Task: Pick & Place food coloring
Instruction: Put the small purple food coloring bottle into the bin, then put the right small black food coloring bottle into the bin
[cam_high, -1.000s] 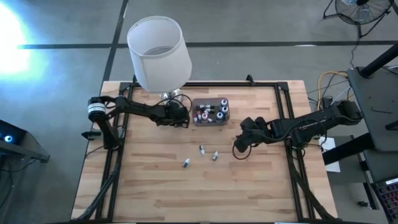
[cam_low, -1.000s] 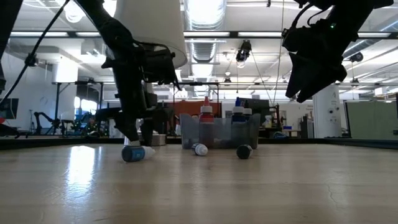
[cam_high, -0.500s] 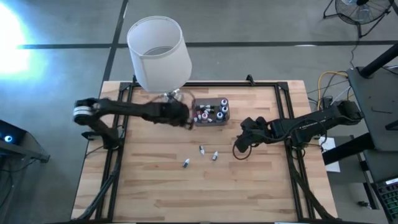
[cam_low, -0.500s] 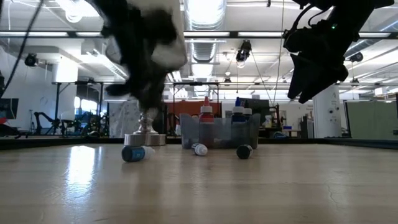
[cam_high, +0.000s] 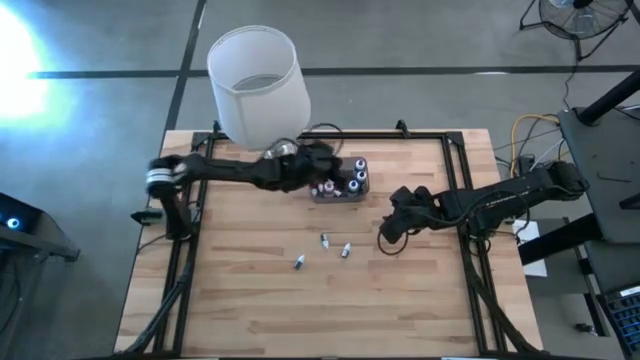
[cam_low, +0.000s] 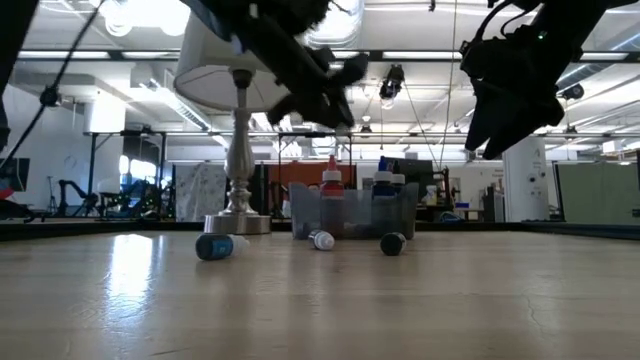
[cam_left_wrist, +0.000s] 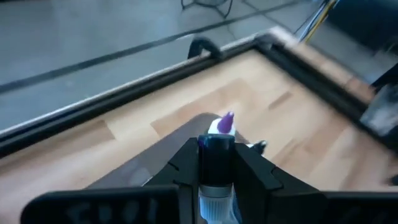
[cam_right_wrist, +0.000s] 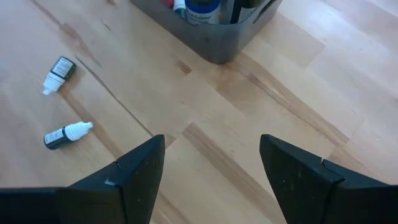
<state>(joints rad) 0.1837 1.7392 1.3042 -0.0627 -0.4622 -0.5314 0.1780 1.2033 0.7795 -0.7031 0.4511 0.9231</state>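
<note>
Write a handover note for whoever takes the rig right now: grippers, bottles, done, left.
Left gripper: nearly shut, empty, held up beside the grey box, close to the lamp.
Right gripper: open, empty, hovering over the table right of the loose bottles.
Done: several bottles stand upright in the box.
Left: drop the held bottle in the box, then collect three bottles lying on the wood in front of it.
</note>
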